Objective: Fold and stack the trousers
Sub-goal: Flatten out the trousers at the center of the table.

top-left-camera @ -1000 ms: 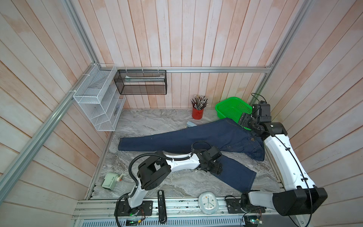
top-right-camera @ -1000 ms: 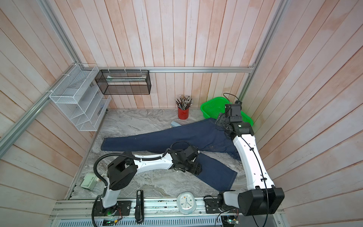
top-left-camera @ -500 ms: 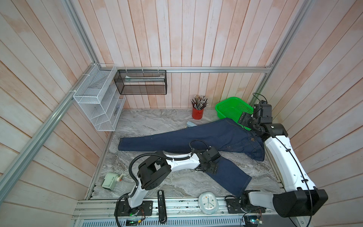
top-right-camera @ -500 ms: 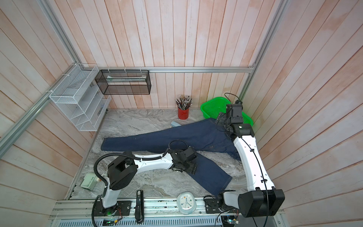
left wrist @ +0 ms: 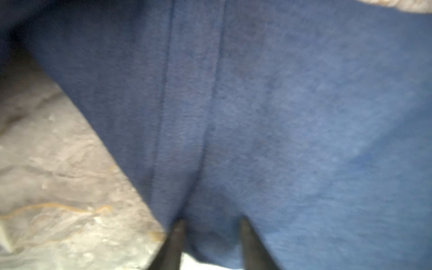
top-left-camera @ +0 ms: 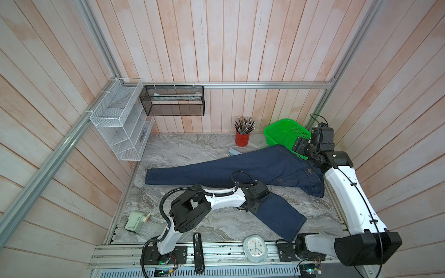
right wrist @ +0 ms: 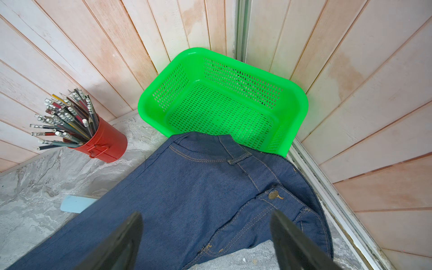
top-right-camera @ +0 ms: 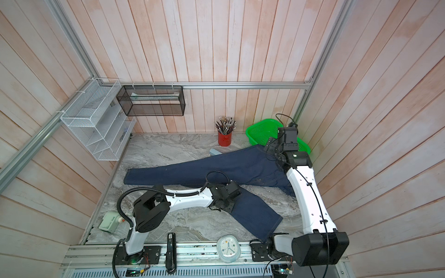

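Dark navy trousers (top-left-camera: pixel 240 168) (top-right-camera: pixel 216 168) lie spread on the marble table, one leg stretched left and the other angled toward the front edge. Their waist, with its brass button (right wrist: pixel 273 194), lies at the right by the green basket. My left gripper (top-left-camera: pixel 252 207) (top-right-camera: pixel 225 204) is down on the near leg's edge. In the left wrist view the left gripper (left wrist: pixel 211 231) pinches a bunched fold of blurred denim (left wrist: pixel 280 117). My right gripper (top-left-camera: pixel 299 146) (top-right-camera: pixel 271 146) (right wrist: pixel 207 214) hangs open above the waist (right wrist: pixel 187 187), holding nothing.
A green basket (top-left-camera: pixel 284 134) stands in the back right corner with a red pencil cup (top-left-camera: pixel 242 139) beside it. A pale blue item (top-left-camera: pixel 234 152) pokes out from under the trousers. A clock (top-left-camera: pixel 255 248), a black stapler (top-left-camera: pixel 198 252) and a small green device (top-left-camera: pixel 134 220) lie along the front.
The left gripper moved a little left, dragging the near leg with it, and its jaws closed onto the denim. The right arm barely moved.
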